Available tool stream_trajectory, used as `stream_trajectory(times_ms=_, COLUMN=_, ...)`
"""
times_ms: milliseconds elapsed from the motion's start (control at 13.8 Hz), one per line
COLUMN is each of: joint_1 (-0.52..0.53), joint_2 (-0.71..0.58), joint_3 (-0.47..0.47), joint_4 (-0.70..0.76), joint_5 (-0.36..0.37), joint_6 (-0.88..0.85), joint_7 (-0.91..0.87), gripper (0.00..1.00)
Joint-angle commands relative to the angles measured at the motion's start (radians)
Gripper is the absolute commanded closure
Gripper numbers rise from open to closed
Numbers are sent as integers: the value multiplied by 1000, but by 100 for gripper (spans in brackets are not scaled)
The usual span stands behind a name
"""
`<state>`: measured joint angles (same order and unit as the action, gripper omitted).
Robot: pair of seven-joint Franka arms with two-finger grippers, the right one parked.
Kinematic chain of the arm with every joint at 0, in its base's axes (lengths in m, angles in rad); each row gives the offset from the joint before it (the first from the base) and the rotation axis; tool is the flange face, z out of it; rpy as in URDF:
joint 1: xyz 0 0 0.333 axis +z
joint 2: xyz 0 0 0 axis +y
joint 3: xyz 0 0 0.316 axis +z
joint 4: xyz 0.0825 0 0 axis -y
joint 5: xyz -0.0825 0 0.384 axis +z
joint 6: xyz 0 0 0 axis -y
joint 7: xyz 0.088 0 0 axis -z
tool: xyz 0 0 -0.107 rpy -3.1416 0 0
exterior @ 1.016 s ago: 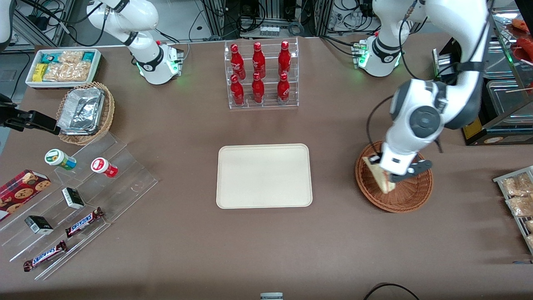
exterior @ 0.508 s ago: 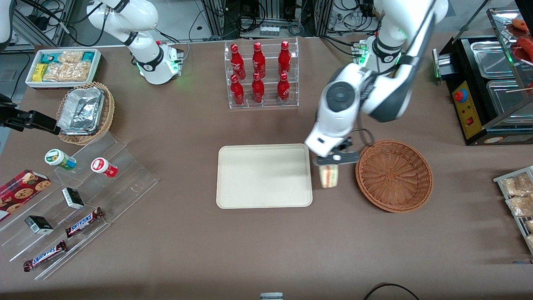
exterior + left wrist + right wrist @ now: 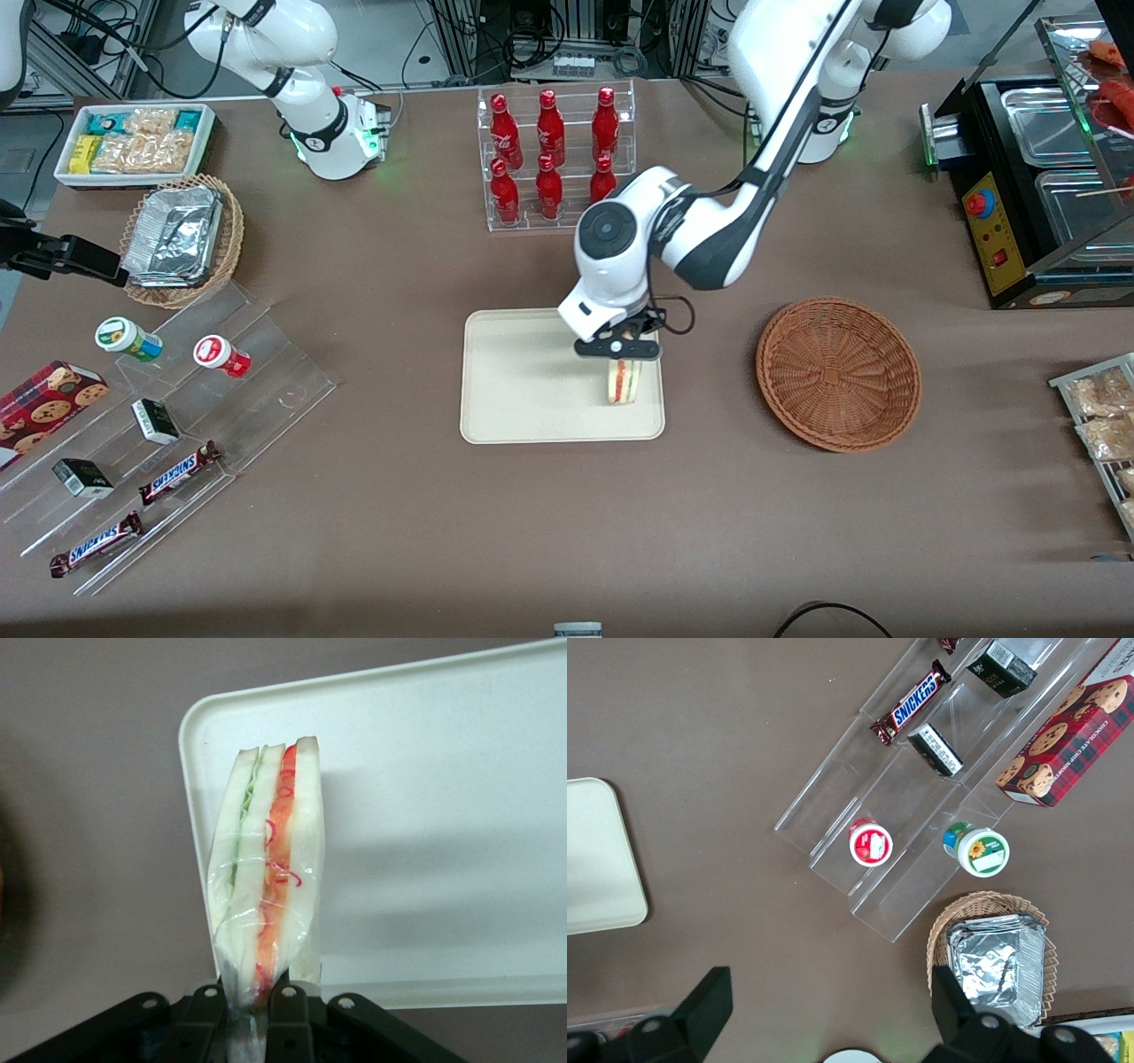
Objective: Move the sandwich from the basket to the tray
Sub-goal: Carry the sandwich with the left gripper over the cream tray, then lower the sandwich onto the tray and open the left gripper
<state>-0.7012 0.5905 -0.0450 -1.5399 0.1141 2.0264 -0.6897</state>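
Note:
My left gripper (image 3: 617, 352) is shut on the sandwich (image 3: 622, 382), a plastic-wrapped wedge of white bread with red and green filling (image 3: 268, 868). The sandwich hangs from the fingers (image 3: 288, 1014) over the cream tray (image 3: 532, 377), above the tray's end toward the basket; whether it touches the tray I cannot tell. The reddish-brown wicker basket (image 3: 838, 372) sits beside the tray toward the working arm's end, with nothing in it.
A clear rack of red bottles (image 3: 555, 159) stands farther from the front camera than the tray. Toward the parked arm's end lie a tan basket with foil trays (image 3: 182, 237), a white snack bin (image 3: 135, 142) and an acrylic stand with snacks (image 3: 168, 425). Packets on a rack (image 3: 1103, 425) lie at the working arm's end.
The gripper carried the sandwich sideways from over the basket, past the tray's rim and now holds it over the tray. The basket is left with nothing in it.

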Motion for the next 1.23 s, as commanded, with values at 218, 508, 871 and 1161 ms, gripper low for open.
stream_trajectory(times_ms=218, joint_1=-34, joint_2=155, joint_3=14, joint_4=185, joint_5=3, joint_6=-86, joint_7=-64, gripper=100)
stream_trajectory(times_ms=508, joint_1=-34, joint_2=176, joint_3=14, joint_4=204, joint_5=1, joint_6=-84, joint_7=-71, gripper=100)
stream_trajectory(times_ms=871, joint_1=-35, joint_2=195, joint_3=14, joint_4=205, joint_5=2, joint_6=-78, joint_7=-73, gripper=100)
stream_trajectory(times_ms=1161, joint_1=-46, joint_2=209, joint_3=14, joint_4=205, joint_5=6, joint_6=-54, joint_7=-73, gripper=70)
